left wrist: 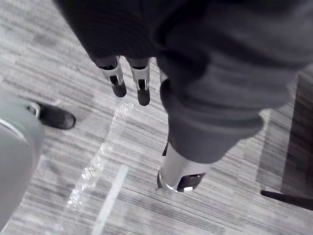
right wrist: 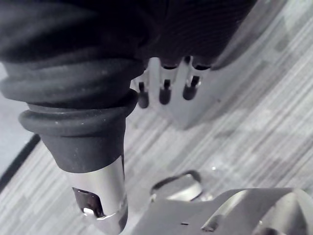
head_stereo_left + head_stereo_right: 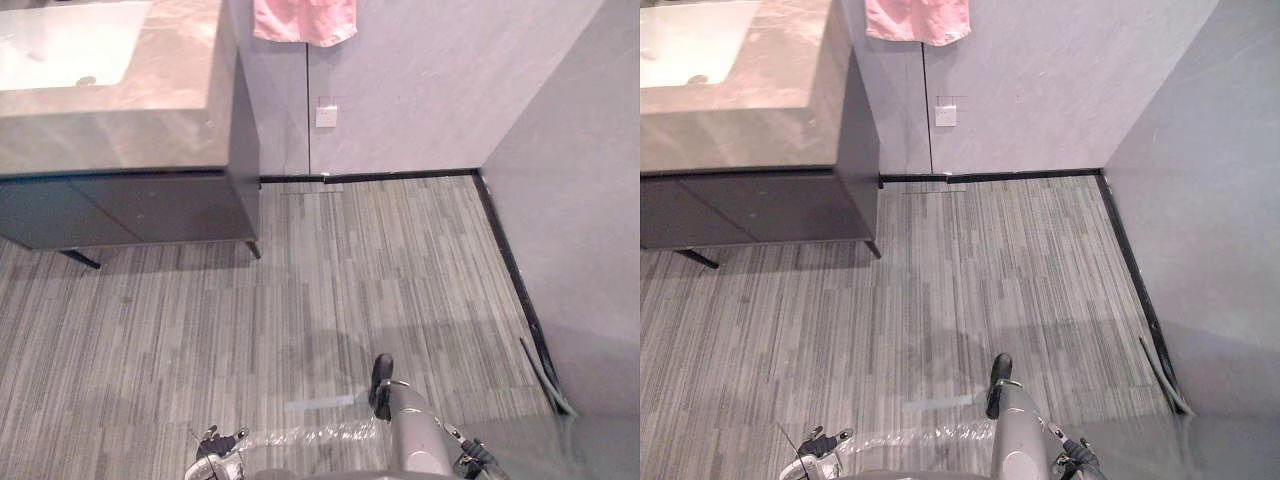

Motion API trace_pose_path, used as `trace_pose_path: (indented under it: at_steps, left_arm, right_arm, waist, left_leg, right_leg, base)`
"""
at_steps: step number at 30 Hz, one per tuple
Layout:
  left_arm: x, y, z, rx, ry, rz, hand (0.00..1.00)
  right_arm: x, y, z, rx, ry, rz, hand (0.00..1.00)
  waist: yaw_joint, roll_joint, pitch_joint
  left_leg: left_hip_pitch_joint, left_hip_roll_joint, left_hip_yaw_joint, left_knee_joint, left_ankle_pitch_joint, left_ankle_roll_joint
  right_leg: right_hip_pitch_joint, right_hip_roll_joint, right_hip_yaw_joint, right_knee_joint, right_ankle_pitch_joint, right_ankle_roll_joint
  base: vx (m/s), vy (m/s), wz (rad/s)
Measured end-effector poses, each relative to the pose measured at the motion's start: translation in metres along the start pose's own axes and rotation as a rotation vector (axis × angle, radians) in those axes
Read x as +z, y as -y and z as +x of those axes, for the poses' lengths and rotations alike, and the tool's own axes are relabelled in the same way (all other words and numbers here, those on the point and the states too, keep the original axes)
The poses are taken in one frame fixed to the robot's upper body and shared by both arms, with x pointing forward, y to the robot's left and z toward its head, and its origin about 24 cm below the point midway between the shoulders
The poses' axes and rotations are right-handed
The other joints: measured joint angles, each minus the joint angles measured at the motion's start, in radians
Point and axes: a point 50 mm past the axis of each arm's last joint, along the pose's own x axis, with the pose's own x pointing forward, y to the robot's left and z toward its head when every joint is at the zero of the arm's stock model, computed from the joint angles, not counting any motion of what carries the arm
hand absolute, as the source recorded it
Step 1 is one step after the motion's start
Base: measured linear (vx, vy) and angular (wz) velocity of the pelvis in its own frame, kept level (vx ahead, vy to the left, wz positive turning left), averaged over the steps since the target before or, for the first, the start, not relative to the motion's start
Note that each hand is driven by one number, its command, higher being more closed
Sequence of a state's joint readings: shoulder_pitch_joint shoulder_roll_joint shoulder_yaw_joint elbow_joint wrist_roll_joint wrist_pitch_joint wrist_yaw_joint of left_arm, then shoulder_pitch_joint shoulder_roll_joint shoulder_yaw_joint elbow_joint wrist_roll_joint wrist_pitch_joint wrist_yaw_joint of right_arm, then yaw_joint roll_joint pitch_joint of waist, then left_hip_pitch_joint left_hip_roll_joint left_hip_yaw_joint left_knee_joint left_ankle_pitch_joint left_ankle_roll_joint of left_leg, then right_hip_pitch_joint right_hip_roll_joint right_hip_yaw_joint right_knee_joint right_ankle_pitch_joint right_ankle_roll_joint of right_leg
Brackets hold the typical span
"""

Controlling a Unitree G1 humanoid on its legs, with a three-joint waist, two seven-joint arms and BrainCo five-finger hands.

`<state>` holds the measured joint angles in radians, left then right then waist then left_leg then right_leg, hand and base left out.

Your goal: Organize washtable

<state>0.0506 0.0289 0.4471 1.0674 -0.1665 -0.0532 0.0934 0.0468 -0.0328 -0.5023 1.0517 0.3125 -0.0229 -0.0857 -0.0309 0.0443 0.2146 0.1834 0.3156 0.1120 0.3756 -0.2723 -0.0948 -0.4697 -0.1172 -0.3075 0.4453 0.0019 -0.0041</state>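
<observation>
Marble-grey counter [image 3: 170, 90] with a white sink [image 3: 60, 45] lies ahead and to the left, on a dark cabinet [image 3: 150, 205]. Both hands hang low over the plank floor [image 3: 350, 280], well apart from the counter. Left hand [image 1: 141, 83]: fingers straight, relaxed, empty. Right hand [image 2: 166, 90]: likewise loose, holding nothing. Counter's long side runs across the view; left hand judged nearer. Approach needed before any reach. Pink towel [image 3: 305, 20] hangs on the wall past the counter's right end, white wall plate [image 3: 326, 115] below it. No writing legible.

Bathroom: washtable [image 3: 120, 110] with sink [image 3: 60, 50], pink towel [image 3: 305, 20]
</observation>
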Motion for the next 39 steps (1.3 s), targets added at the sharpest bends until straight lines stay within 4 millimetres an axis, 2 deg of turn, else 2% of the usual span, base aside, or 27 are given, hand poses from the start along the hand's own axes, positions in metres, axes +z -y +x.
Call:
trace_pose_path:
  at_steps: [1,2,4,5,7,10,12,13,14,16,17,18,19,21,22,23,25,26,28,30,31,32,34,35,36,37,39]
  left_arm:
    - [-0.005,-0.001,-0.001,0.009,-0.016,-0.034,0.00]
    - [-0.013,-0.003,-0.003,0.015,-0.042,-0.061,0.00]
    - [-0.014,-0.003,-0.003,0.013,-0.049,-0.080,0.00]
    - [-0.012,-0.006,-0.003,0.021,-0.042,-0.100,0.00]
    - [-0.008,-0.008,-0.002,0.024,-0.017,-0.111,0.00]
    - [-0.008,-0.010,-0.003,0.025,-0.016,-0.124,0.00]
    - [-0.019,-0.013,-0.006,0.033,-0.046,-0.130,0.00]
    - [-0.027,-0.014,-0.008,0.034,-0.068,-0.115,0.00]
    - [-0.032,-0.020,-0.009,0.043,-0.085,-0.096,0.00]
    - [-0.025,-0.022,-0.007,0.048,-0.062,-0.091,0.00]
    - [-0.023,-0.026,-0.007,0.057,-0.058,-0.098,0.00]
    - [-0.025,-0.027,-0.007,0.064,-0.067,-0.106,0.00]
    - [-0.028,-0.034,-0.008,0.081,-0.079,-0.128,0.00]
    - [-0.038,-0.042,-0.012,0.098,-0.103,-0.132,0.00]
    - [-0.040,-0.044,-0.013,0.101,-0.109,-0.123,0.00]
    - [-0.033,-0.043,-0.010,0.091,-0.092,-0.095,0.00]
    - [-0.026,-0.039,-0.008,0.077,-0.075,-0.082,0.00]
    - [-0.017,-0.036,-0.006,0.066,-0.042,-0.084,0.00]
    - [-0.007,-0.032,-0.004,0.053,-0.004,-0.087,0.00]
    - [0.015,-0.016,0.000,0.010,0.068,-0.097,0.00]
    - [0.018,-0.013,0.000,0.002,0.078,-0.099,0.00]
    - [0.025,-0.009,0.001,-0.005,0.102,-0.101,0.00]
    - [0.030,-0.005,0.000,-0.003,0.124,-0.102,0.00]
    - [0.030,0.000,-0.001,-0.005,0.125,-0.111,0.00]
    - [0.029,0.004,-0.002,-0.011,0.130,-0.107,0.00]
    - [0.033,0.012,-0.004,-0.033,0.157,-0.116,0.00]
    - [0.055,0.021,-0.009,-0.059,0.255,-0.176,0.00]
  right_arm:
    - [0.003,0.001,0.000,0.001,0.009,-0.004,0.00]
    - [0.001,-0.005,0.000,0.017,0.007,-0.011,0.00]
    - [0.000,-0.010,-0.001,0.035,0.004,-0.026,0.00]
    - [-0.001,-0.014,-0.001,0.048,0.001,-0.032,0.00]
    - [0.003,-0.024,-0.001,0.073,0.013,-0.054,0.00]
    - [0.022,-0.045,0.001,0.131,0.066,-0.077,0.00]
    - [0.030,-0.052,0.002,0.147,0.090,-0.067,0.00]
    - [0.031,-0.048,0.002,0.138,0.093,-0.071,0.00]
    - [0.021,-0.048,0.001,0.136,0.064,-0.072,0.00]
    - [0.014,-0.054,-0.001,0.159,0.046,-0.098,0.00]
    - [0.018,-0.059,-0.001,0.171,0.058,-0.098,0.00]
    - [0.020,-0.060,0.000,0.174,0.063,-0.098,0.00]
    - [0.020,-0.059,0.000,0.173,0.063,-0.102,0.00]
    - [0.018,-0.054,0.000,0.160,0.062,-0.116,0.00]
    - [0.017,-0.051,0.000,0.154,0.061,-0.118,0.00]
    - [0.011,-0.048,0.000,0.145,0.039,-0.127,0.00]
    - [0.003,-0.043,-0.001,0.133,0.011,-0.135,0.00]
    - [-0.003,-0.037,-0.002,0.122,0.003,-0.133,0.00]
    - [0.000,-0.032,-0.003,0.114,0.026,-0.137,0.00]
    - [-0.010,-0.024,-0.005,0.097,0.004,-0.133,0.00]
    - [-0.012,-0.023,-0.006,0.094,0.000,-0.119,0.00]
    - [-0.019,-0.022,-0.008,0.087,-0.016,-0.112,0.00]
    - [-0.027,-0.019,-0.010,0.078,-0.041,-0.101,0.00]
    - [-0.027,-0.018,-0.010,0.074,-0.040,-0.100,0.00]
    - [-0.024,-0.018,-0.010,0.075,-0.029,-0.100,0.00]
    - [-0.015,-0.018,-0.008,0.078,0.005,-0.102,0.00]
    - [-0.001,-0.019,-0.008,0.087,0.059,-0.103,0.00]
  waist:
    - [0.004,0.006,-0.001]
    - [0.020,0.008,-0.002]
    - [0.048,0.004,0.002]
    - [0.058,-0.011,0.010]
    - [0.069,-0.037,0.017]
    - [0.101,-0.058,0.024]
    - [0.101,-0.052,0.022]
    - [0.102,-0.039,0.015]
    - [0.129,-0.054,0.015]
    - [0.127,-0.085,0.000]
    - [0.131,-0.085,-0.001]
    - [0.129,-0.088,-0.002]
    - [0.128,-0.107,-0.015]
    - [0.128,-0.115,-0.026]
    - [0.122,-0.114,-0.026]
    - [0.101,-0.110,-0.023]
    - [0.092,-0.098,-0.018]
    - [0.086,-0.083,-0.020]
    - [0.069,-0.074,-0.022]
    - [0.048,-0.066,-0.024]
    - [0.047,-0.068,-0.029]
    - [0.047,-0.086,-0.041]
    - [0.050,-0.114,-0.059]
    - [0.052,-0.110,-0.072]
    - [0.054,-0.094,-0.082]
    - [0.052,-0.065,-0.092]
    - [0.061,-0.041,-0.103]
  left_leg:
    - [-0.067,0.032,-0.001,0.165,0.109,0.067]
    - [-0.168,0.085,-0.021,0.426,0.263,0.114]
    - [-0.259,0.109,-0.035,0.665,0.215,0.099]
    - [-0.315,0.099,-0.033,0.779,0.171,0.099]
    - [-0.414,0.055,0.000,0.832,0.123,0.105]
    - [-0.594,-0.029,0.033,0.650,0.079,0.059]
    - [-0.646,-0.108,0.037,0.283,0.101,0.034]
    - [-0.628,-0.136,0.029,0.069,0.152,0.012]
    - [-0.577,-0.184,0.009,-0.049,0.346,0.075]
    - [-0.584,-0.199,0.023,-0.035,0.306,0.088]
    - [-0.591,-0.197,0.025,0.018,0.276,0.108]
    - [-0.587,-0.199,0.036,0.039,0.262,0.124]
    - [-0.564,-0.219,0.070,0.053,0.239,0.153]
    - [-0.496,-0.251,0.093,0.051,0.164,0.160]
    - [-0.459,-0.268,0.098,0.040,0.134,0.165]
    - [-0.408,-0.287,0.081,0.013,0.114,0.180]
    - [-0.329,-0.295,0.078,-0.038,0.113,0.181]
    - [-0.252,-0.292,0.076,-0.099,0.113,0.181]
    - [-0.204,-0.288,0.059,-0.135,0.113,0.181]
    - [-0.162,-0.268,0.013,-0.158,0.110,0.157]
    - [-0.162,-0.264,0.004,-0.160,0.105,0.147]
    - [-0.163,-0.266,-0.014,-0.155,0.086,0.115]
    - [-0.164,-0.275,-0.036,-0.139,0.064,0.083]
    - [-0.166,-0.251,-0.055,-0.115,0.042,0.054]
    - [-0.176,-0.234,-0.054,-0.112,0.040,0.048]
    - [-0.182,-0.209,-0.057,-0.121,0.041,0.036]
    - [-0.179,-0.185,-0.059,-0.159,0.055,0.015]
  right_leg:
    - [0.031,0.031,0.000,0.009,-0.045,-0.017]
    - [0.122,0.086,0.008,-0.028,-0.095,-0.051]
    - [0.243,0.145,0.037,-0.089,-0.110,-0.070]
    - [0.354,0.164,0.063,-0.140,-0.114,-0.077]
    - [0.487,0.165,0.114,-0.206,-0.116,-0.080]
    - [0.624,0.128,0.183,-0.296,-0.156,-0.057]
    - [0.712,0.092,0.203,-0.346,-0.208,-0.007]
    - [0.750,0.086,0.206,-0.352,-0.235,0.007]
    - [0.811,0.057,0.244,-0.360,-0.263,0.015]
    - [0.787,0.045,0.261,-0.351,-0.192,-0.020]
    - [0.779,0.039,0.292,-0.325,-0.124,0.020]
    - [0.778,0.026,0.312,-0.302,-0.098,0.032]
    - [0.752,0.000,0.350,-0.222,-0.066,0.061]
    - [0.688,-0.027,0.366,-0.024,-0.012,0.129]
    - [0.633,-0.040,0.369,0.117,0.056,0.176]
    - [0.507,-0.054,0.357,0.391,0.070,0.233]
    - [0.383,-0.070,0.300,0.603,-0.011,0.189]
    - [0.301,-0.079,0.232,0.657,-0.075,0.125]
    - [0.242,-0.077,0.173,0.604,-0.138,0.102]
    - [0.225,-0.051,0.122,0.304,-0.191,0.101]
    - [0.229,-0.040,0.130,0.204,-0.189,0.103]
    - [0.247,-0.017,0.189,-0.016,-0.132,0.091]
    - [0.271,-0.027,0.235,-0.110,-0.016,0.083]
    - [0.311,-0.009,0.212,-0.151,-0.055,0.082]
    - [0.315,0.004,0.197,-0.168,-0.051,0.077]
    - [0.324,0.028,0.177,-0.197,-0.048,0.063]
    - [0.333,0.053,0.161,-0.232,-0.042,0.054]
  base:
    - [0.83,-0.457,-0.59]
    - [1.01,-0.497,-0.70]
    - [0.81,-0.351,-0.68]
    - [0.73,-0.229,-0.49]
    - [0.77,-0.184,-0.47]
    - [0.59,0.020,-0.74]
    - [0.73,0.197,-0.58]
    - [0.80,0.335,-0.48]
    - [0.54,0.238,-0.28]
    - [0.54,0.236,-0.07]
    - [0.57,0.278,-0.02]
    - [0.56,0.323,-0.05]
    - [0.56,0.303,-0.04]
    - [0.52,0.265,-0.11]
    - [0.49,0.219,0.19]
    - [0.45,0.192,0.29]
    - [0.31,0.107,0.16]
    - [0.33,0.069,0.03]
    - [0.25,-0.008,0.28]
    - [0.23,-0.139,0.58]
    - [0.17,-0.160,0.55]
    - [0.13,-0.144,0.45]
    - [0.23,-0.276,0.46]
    - [0.24,-0.324,0.42]
    - [0.21,-0.288,0.37]
    - [0.16,-0.224,0.24]
    - [0.15,-0.187,0.15]
